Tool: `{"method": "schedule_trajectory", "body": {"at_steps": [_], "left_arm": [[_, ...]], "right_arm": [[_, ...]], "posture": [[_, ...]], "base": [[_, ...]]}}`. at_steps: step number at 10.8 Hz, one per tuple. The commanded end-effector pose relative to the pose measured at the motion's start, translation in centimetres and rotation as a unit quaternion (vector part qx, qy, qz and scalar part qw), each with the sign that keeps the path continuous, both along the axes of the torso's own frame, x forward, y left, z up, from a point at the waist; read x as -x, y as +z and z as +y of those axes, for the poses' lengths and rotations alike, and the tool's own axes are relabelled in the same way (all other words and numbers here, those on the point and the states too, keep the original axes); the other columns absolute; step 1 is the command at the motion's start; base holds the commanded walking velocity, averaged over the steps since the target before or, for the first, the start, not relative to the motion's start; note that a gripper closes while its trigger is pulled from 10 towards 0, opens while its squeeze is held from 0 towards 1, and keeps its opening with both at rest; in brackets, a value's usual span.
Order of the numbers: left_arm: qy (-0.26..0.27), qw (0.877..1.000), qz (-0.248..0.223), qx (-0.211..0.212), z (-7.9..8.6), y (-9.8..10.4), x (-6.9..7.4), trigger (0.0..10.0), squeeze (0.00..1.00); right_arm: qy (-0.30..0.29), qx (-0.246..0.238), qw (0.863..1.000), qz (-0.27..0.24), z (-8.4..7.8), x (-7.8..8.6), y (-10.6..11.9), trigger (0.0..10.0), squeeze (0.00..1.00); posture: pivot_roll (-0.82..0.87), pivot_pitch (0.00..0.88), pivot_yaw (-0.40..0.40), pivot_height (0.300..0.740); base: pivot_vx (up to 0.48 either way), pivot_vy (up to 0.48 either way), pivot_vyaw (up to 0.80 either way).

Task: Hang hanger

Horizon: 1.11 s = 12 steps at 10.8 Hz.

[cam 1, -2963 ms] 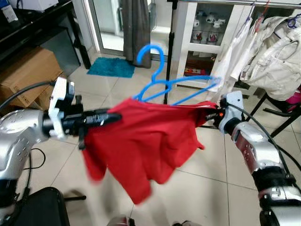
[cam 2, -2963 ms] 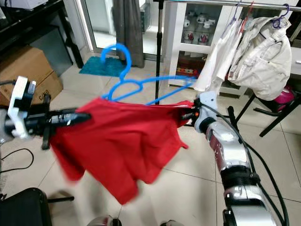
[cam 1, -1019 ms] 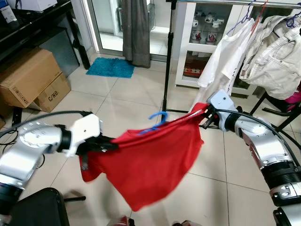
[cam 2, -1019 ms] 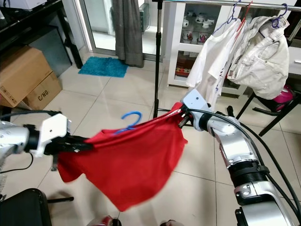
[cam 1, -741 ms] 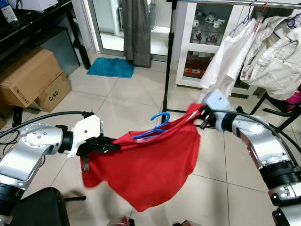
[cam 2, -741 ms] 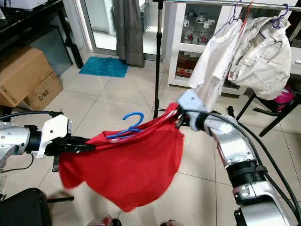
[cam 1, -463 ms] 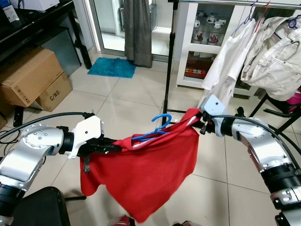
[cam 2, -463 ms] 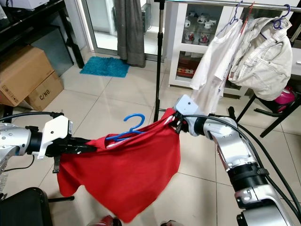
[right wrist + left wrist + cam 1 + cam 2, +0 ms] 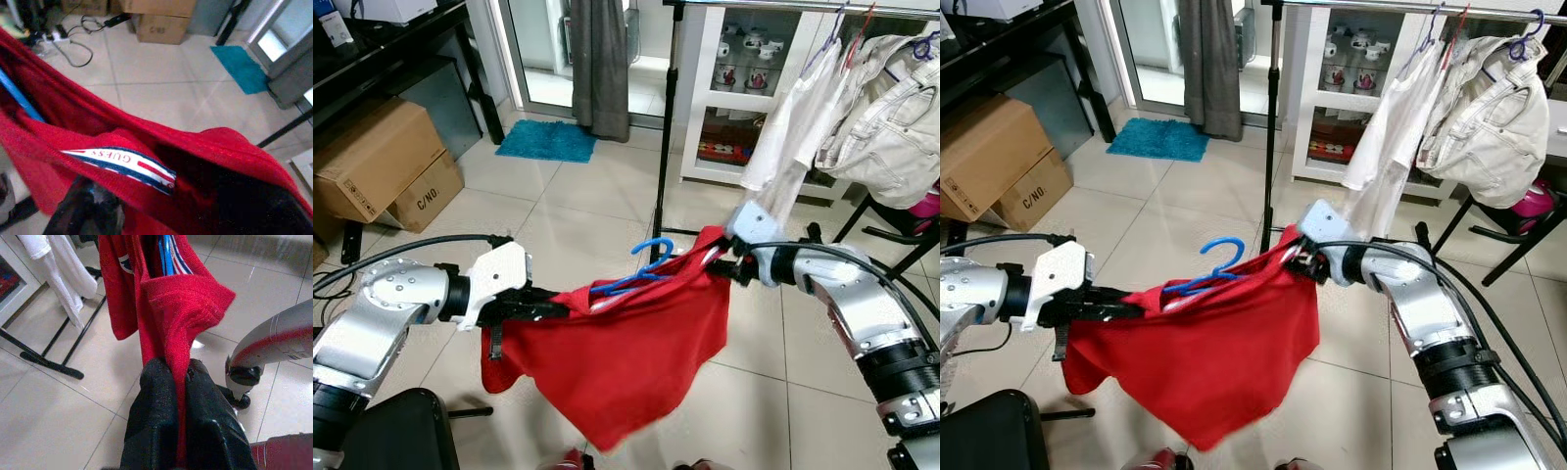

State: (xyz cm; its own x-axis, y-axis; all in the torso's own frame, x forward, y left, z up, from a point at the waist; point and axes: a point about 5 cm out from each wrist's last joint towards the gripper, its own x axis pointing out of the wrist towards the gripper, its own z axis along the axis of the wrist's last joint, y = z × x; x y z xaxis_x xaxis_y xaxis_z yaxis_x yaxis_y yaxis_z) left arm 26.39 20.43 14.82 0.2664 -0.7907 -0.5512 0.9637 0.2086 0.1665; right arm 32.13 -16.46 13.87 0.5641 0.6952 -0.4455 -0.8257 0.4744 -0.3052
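Setting: lived-in home, utility/laundry corner. Floor = pale glossy tile floor (image 9: 558,211), teal bath mat (image 9: 546,140) by a glass door w/ grey curtain (image 9: 598,64). Black clothes rack (image 9: 663,117) w/ white shirt (image 9: 1386,127) and cream jacket (image 9: 1489,122) on hangers. White glass-front cabinet (image 9: 1356,69) w/ small ornaments on shelves. Cardboard boxes (image 9: 382,166) stacked along the wall, black shelf unit (image 9: 386,64) above them. Power cable (image 9: 73,49) loose on floor.
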Motion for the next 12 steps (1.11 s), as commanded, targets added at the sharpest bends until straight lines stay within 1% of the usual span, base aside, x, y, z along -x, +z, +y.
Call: {"method": "schedule_trajectory", "body": {"at_steps": [1, 2, 3, 4, 5, 6, 7, 8, 9, 10, 11, 12], "left_arm": [[-0.001, 1.0, -0.005, -0.009, 0.0, 0.0, -0.2, 0.0, 0.0], [0.0, 1.0, -0.001, -0.013, 0.1, -0.1, -0.2, 0.0, 0.0], [0.0, 1.0, -0.001, -0.013, 0.1, 0.0, -0.2, 0.0, 0.0], [-0.003, 1.0, 0.004, -0.013, 0.2, 0.1, 0.0, 0.0, 0.0], [-0.008, 1.0, 0.009, -0.011, 0.3, 0.2, 0.2, 0.0, 0.0], [-0.016, 1.0, 0.016, -0.012, 0.3, 0.1, 0.4, 0.0, 0.0], [-0.02, 0.999, 0.021, -0.015, 0.2, -0.1, 0.5, 0.0, 0.0], [-0.022, 0.999, 0.02, -0.017, 0.2, -0.1, 0.5, 0.0, 0.0], [-0.024, 0.999, 0.02, -0.016, 0.1, -0.1, 0.5, 0.0, 0.0], [-0.03, 0.999, 0.023, -0.008, -0.1, 0.0, 0.6, 0.0, 0.0], [-0.031, 0.999, 0.025, -0.01, -0.1, -0.1, 0.7, 0.0, 0.0], [-0.03, 0.999, 0.025, -0.012, 0.0, -0.1, 0.7, 0.0, 0.0]], "right_arm": [[0.035, 0.028, 0.999, -0.015, 0.7, -0.1, 1.3, 10.0, 1.0], [0.088, 0.08, 0.993, -0.013, 1.1, 0.5, 1.4, 10.0, 1.0], [0.114, 0.102, 0.988, -0.006, 1.3, 0.8, 1.4, 10.0, 1.0], [0.167, 0.103, 0.98, 0.028, 1.4, 1.6, 1.8, 10.0, 1.0], [0.195, 0.109, 0.974, 0.044, 1.1, 1.7, 2.0, 10.0, 1.0], [0.208, 0.067, 0.973, 0.069, 1.3, 1.5, 2.4, 10.0, 1.0], [0.234, 0.043, 0.966, 0.097, 1.5, 1.8, 2.6, 10.0, 1.0], [0.251, 0.034, 0.96, 0.115, 1.4, 1.9, 2.7, 10.0, 1.0], [0.255, 0.023, 0.959, 0.12, 1.5, 1.7, 2.8, 10.0, 1.0], [0.227, -0.001, 0.968, 0.107, 1.7, 0.4, 3.2, 10.0, 1.0], [0.139, 0.035, 0.987, 0.072, 0.8, -1.7, 2.5, 10.0, 1.0], [0.138, 0.001, 0.987, 0.085, 0.6, -1.7, 2.8, 10.0, 1.0]], "posture": [[-0.02, 0.018, 0.032, 0.74], [-0.02, 0.017, 0.027, 0.74], [-0.01, 0.016, 0.022, 0.74], [-0.01, 0.015, 0.018, 0.74], [-0.01, 0.014, 0.013, 0.74], [-0.01, 0.017, 0.01, 0.74], [-0.01, 0.019, 0.006, 0.74], [-0.01, 0.021, 0.002, 0.74], [-0.01, 0.022, 0.0, 0.74], [-0.01, 0.022, -0.003, 0.74], [-0.01, 0.021, -0.003, 0.74], [-0.01, 0.021, -0.003, 0.74]], "base": [[0.0, 0.0, 0.0], [0.0, 0.0, 0.0], [0.0, 0.0, 0.0], [0.0, 0.0, 0.0], [0.0, 0.0, 0.0], [0.0, 0.0, 0.0], [0.0, 0.0, 0.0], [0.0, 0.0, 0.0], [0.0, 0.0, 0.0], [0.0, 0.0, 0.0], [0.0, 0.0, 0.0], [0.0, 0.0, 0.0]]}}
